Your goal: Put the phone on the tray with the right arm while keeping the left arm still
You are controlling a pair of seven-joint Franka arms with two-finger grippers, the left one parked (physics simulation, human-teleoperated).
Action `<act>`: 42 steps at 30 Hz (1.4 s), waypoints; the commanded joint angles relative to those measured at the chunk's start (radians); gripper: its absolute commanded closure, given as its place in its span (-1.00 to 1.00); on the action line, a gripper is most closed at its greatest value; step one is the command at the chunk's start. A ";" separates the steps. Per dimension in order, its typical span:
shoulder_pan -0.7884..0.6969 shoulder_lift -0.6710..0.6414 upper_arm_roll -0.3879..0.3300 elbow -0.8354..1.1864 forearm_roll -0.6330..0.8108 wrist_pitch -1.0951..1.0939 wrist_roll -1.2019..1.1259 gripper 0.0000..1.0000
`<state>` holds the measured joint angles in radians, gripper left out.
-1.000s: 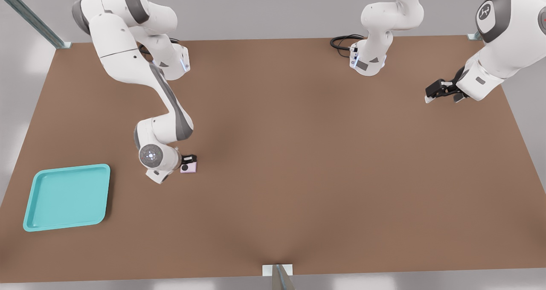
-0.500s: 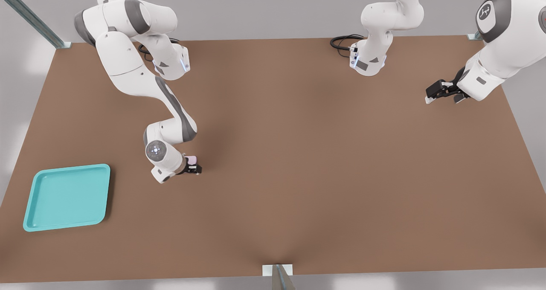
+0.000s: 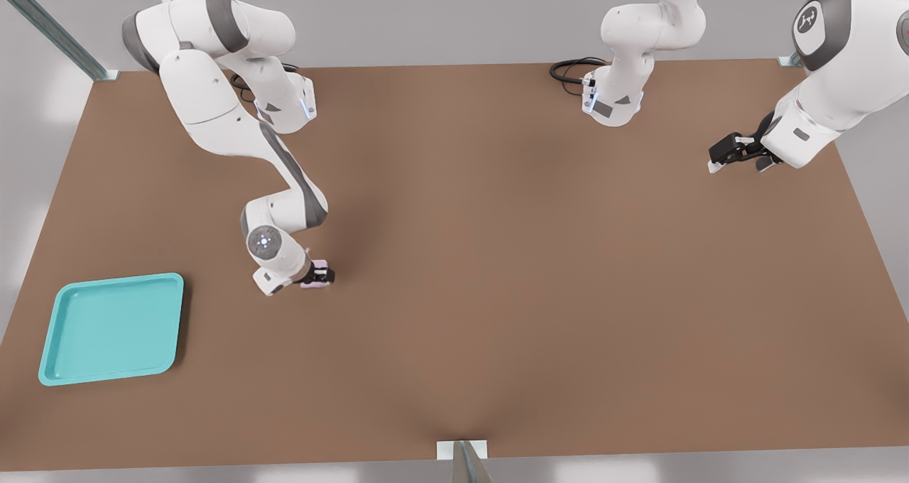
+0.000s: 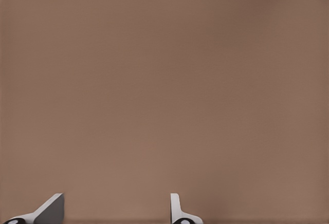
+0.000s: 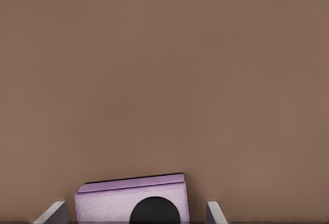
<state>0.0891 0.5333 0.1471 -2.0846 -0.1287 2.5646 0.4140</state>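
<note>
The pale pink phone [image 3: 321,264] lies on the brown table, mid-left in the front view, mostly covered by my gripper [image 3: 317,275]. In the right wrist view the phone [image 5: 131,201] shows a black round lens and sits between my two fingertips [image 5: 55,212], with a small gap on each side. The gripper [image 5: 134,209] is open and straddles the phone. The turquoise tray [image 3: 106,330] lies flat near the front view's left edge, well to the left of the phone and nearer the table's front edge, with nothing on it.
The parked arm's gripper [image 3: 735,153] hangs over the table at the front view's far right. A black cable [image 3: 572,69] coils by the arm base [image 3: 614,103] at the back edge. A metal bracket [image 3: 461,451] sits at the front edge.
The working arm's wrist has swung over the phone and dropped. The gripper, beside the phone a second ago, now straddles it. Phone and tray have not moved.
</note>
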 commanded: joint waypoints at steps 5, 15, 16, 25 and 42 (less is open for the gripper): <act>0.006 -0.003 0.000 -0.011 -0.031 0.005 0.054 -0.59; -0.005 -0.065 0.002 -0.002 -0.032 -0.064 0.045 -0.45; -0.008 -0.088 0.002 0.001 -0.032 -0.093 0.023 -0.45; -0.244 -0.191 0.003 0.001 -0.031 -0.193 -0.297 -0.48; -0.657 0.166 0.005 0.463 0.035 -0.204 -1.162 -1.00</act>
<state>-0.5670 0.7009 0.1508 -1.6236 -0.1110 2.3734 -0.1749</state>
